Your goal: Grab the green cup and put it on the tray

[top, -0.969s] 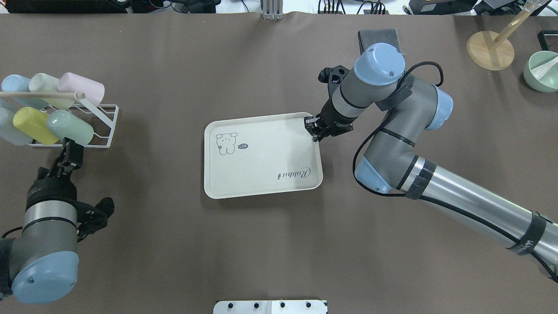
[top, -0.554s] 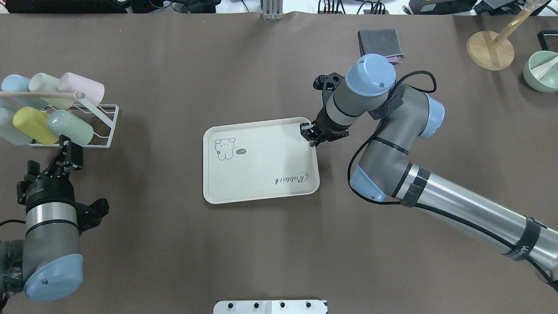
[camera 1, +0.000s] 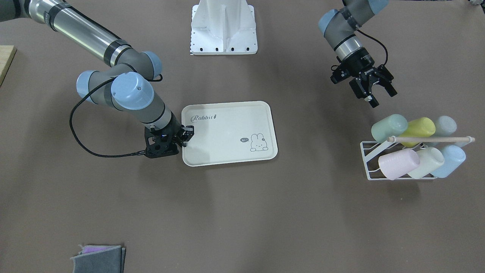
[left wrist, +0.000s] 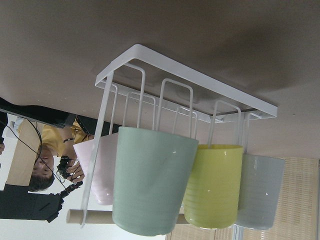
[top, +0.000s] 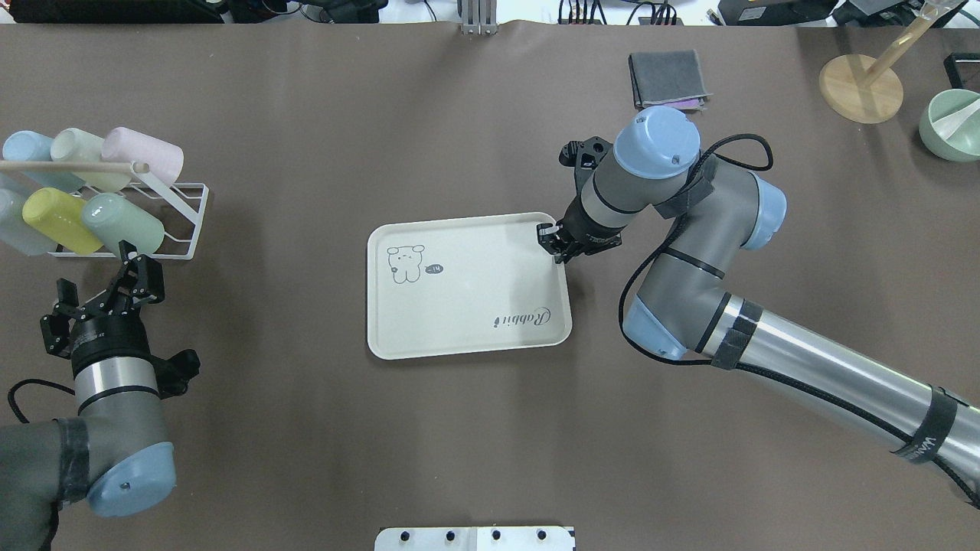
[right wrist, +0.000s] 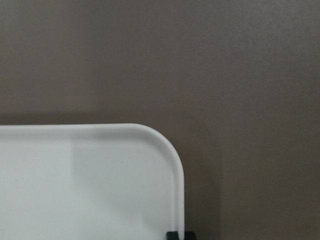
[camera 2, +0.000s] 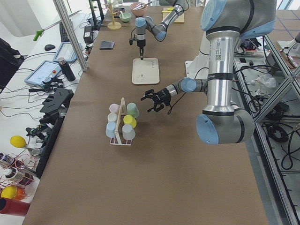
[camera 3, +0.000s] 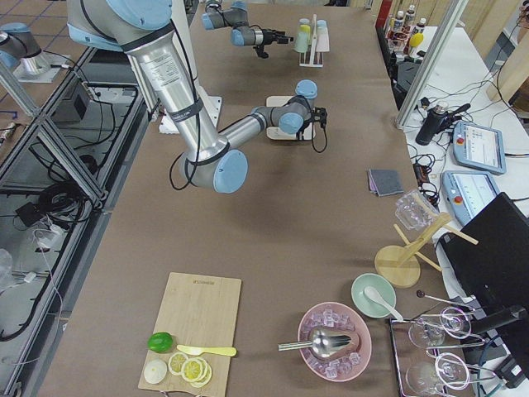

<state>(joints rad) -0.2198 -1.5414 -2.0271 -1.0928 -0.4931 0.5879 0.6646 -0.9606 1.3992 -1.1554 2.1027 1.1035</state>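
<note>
So, green cup [top: 122, 223]: it lies tipped on a white wire rack [top: 184, 222] at the table's left end, in the row nearer the robot. It is the end cup of that row on the tray's side. It fills the middle of the left wrist view.
Neighbours: a yellow-green cup [top: 57, 220] touches it on the side away from the tray. A pink cup [top: 145, 153], a cream cup [top: 80, 149] and a pale blue cup [top: 27, 145] sit in the far row. A wooden rod [top: 69, 166] runs above the cups.
Left gripper [top: 99, 287]: its jaws are spread wide with nothing between them. It hangs just short of the rack's near edge, pointed toward the green cup and clear of it.
Tray [top: 467, 291]: it lies flat near the middle of the brown table [top: 306, 428], well apart from the rack. There is nothing on it but its bunny drawing and "Rabbit" script.
Right gripper [top: 553, 245]: its jaws are pinched together on the tray's rim at the far right corner. The right wrist view shows that rounded corner, with a dark fingertip at the rim on the bottom edge.
Right arm: it reaches in from the right, its elbow bent over the table beside the tray.
Grey cloth [top: 666, 76]: it lies folded at the table's far side, beyond the right arm and well apart from the tray.
</note>
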